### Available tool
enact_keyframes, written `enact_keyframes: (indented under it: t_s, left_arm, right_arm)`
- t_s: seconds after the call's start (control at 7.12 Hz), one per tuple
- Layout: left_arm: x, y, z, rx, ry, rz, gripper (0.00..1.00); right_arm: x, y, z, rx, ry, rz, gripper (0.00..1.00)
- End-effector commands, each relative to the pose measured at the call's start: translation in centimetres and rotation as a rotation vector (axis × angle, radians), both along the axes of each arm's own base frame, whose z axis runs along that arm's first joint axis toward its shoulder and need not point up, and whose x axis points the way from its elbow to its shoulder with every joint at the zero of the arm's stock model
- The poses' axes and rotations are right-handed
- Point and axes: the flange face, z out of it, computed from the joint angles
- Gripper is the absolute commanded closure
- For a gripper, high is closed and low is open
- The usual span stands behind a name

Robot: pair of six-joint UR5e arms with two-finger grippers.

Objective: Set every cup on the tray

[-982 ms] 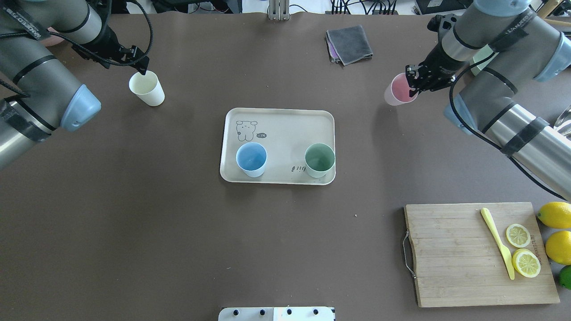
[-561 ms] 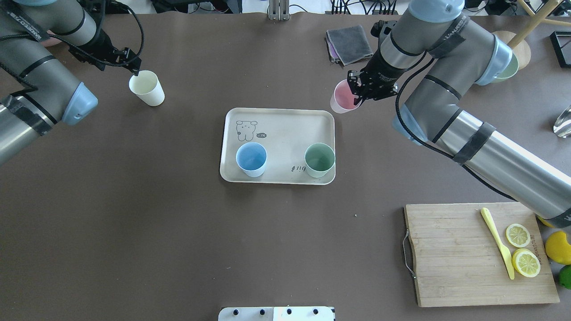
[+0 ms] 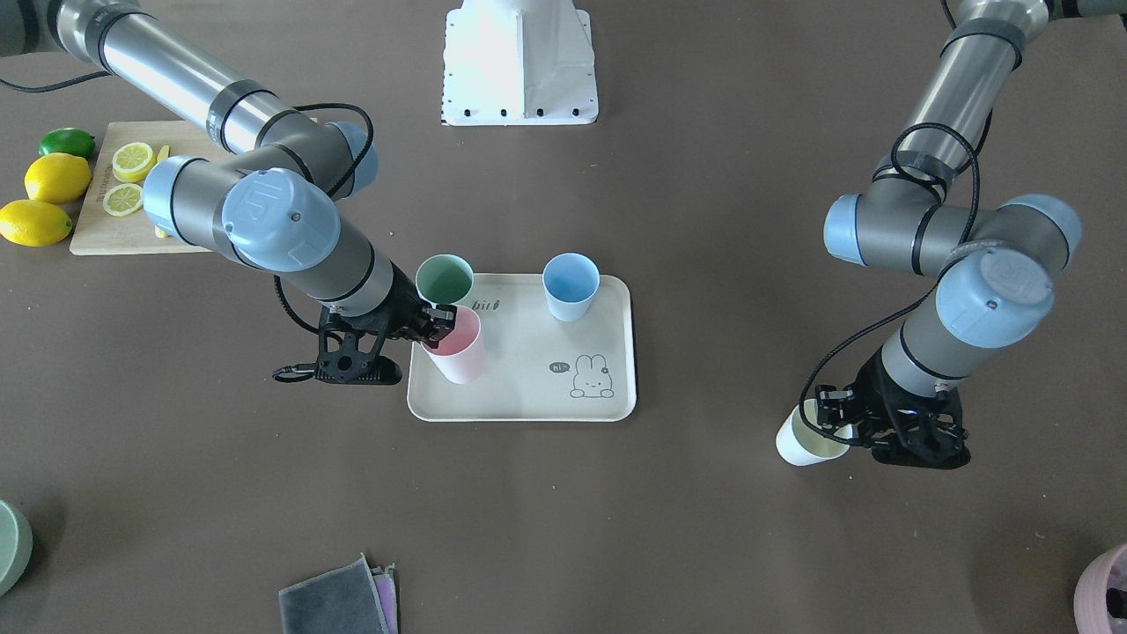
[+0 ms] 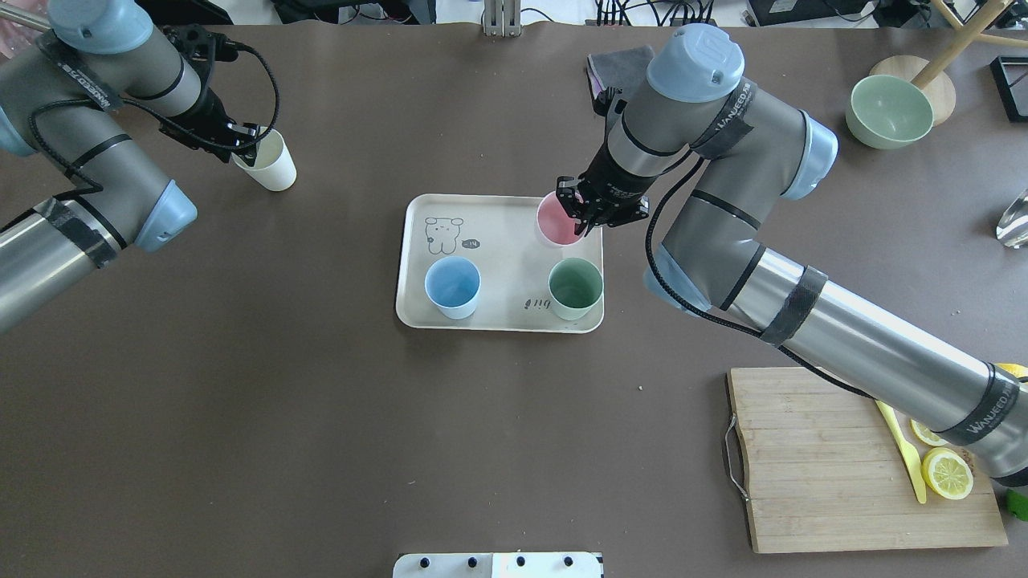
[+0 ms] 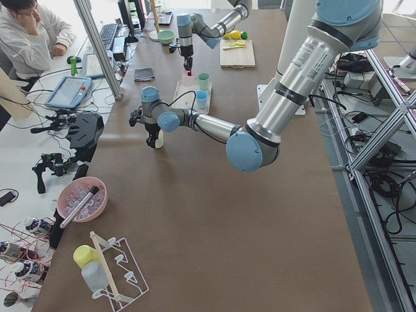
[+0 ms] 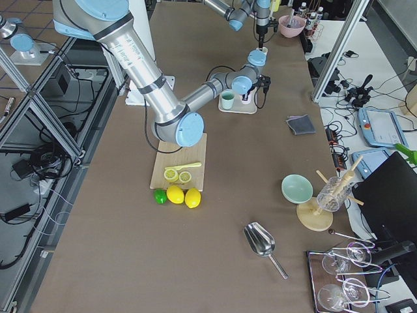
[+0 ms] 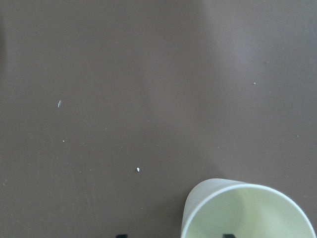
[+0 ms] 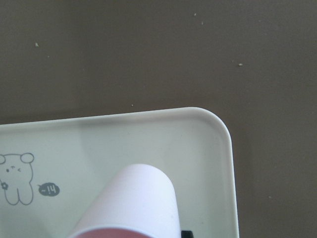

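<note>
The beige tray lies mid-table with a blue cup and a green cup standing on it. My right gripper is shut on the rim of a pink cup and holds it tilted over the tray's far right corner; I cannot tell whether its base touches. The right wrist view shows the pink cup above the tray. A cream cup stands on the table at the far left. My left gripper is open, one finger inside the cup's rim and one outside.
A wooden cutting board with lemon slices and a yellow knife lies front right. A grey cloth lies behind the right arm. A green bowl stands far right. Whole lemons sit beside the board.
My right gripper has carried the pink cup leftward from the table's right side to above the tray's far right corner. My left gripper has settled over the cream cup's rim; the cup stayed put.
</note>
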Motion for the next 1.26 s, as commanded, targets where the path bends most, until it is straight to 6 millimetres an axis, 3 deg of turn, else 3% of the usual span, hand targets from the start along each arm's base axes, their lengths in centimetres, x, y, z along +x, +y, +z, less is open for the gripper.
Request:
enact_keyframes:
  t_s: [0.0, 0.14, 0.28, 0.56, 0.7, 0.84, 0.98, 1.12]
  left_arm:
    - [1.0, -0.6, -5.7, -0.013, 0.067, -0.037, 1.00]
    - [1.1, -0.2, -9.3, -0.012, 0.103, -0.055, 1.00]
    - [2.8, 1.3, -13.2, -0.062, 0.142, -0.056, 1.00]
    - [10.5, 7.3, -18.9, -0.109, 0.187, -0.078, 1.00]
    - [16.0, 11.3, -20.1, -0.078, 0.164, -0.078, 1.00]
    - [18.7, 13.1, -21.1, -0.075, 0.164, -0.075, 1.00]
    - [19.7, 14.0, -21.1, -0.073, 0.166, -0.061, 0.47]
    - [18.8, 13.3, -21.4, -0.066, 0.166, -0.067, 0.02]
  right_arm:
    - [-0.4, 0.0, -0.1, 0.008, 0.010, 0.011, 0.41]
    - [0.0, -0.4, 0.2, 0.016, 0.017, 0.025, 0.00]
    - [1.1, -1.2, 0.0, 0.027, 0.013, 0.036, 0.00]
    - [4.4, -2.9, 0.0, 0.017, -0.012, 0.044, 0.00]
    - [7.2, -3.4, 1.5, 0.039, -0.017, 0.033, 0.00]
    - [10.0, -3.1, 3.8, 0.075, -0.013, 0.019, 0.00]
    - [12.5, -2.4, 5.7, 0.082, -0.015, 0.012, 0.00]
    - [14.4, -2.4, 6.1, 0.077, -0.024, 0.020, 0.00]
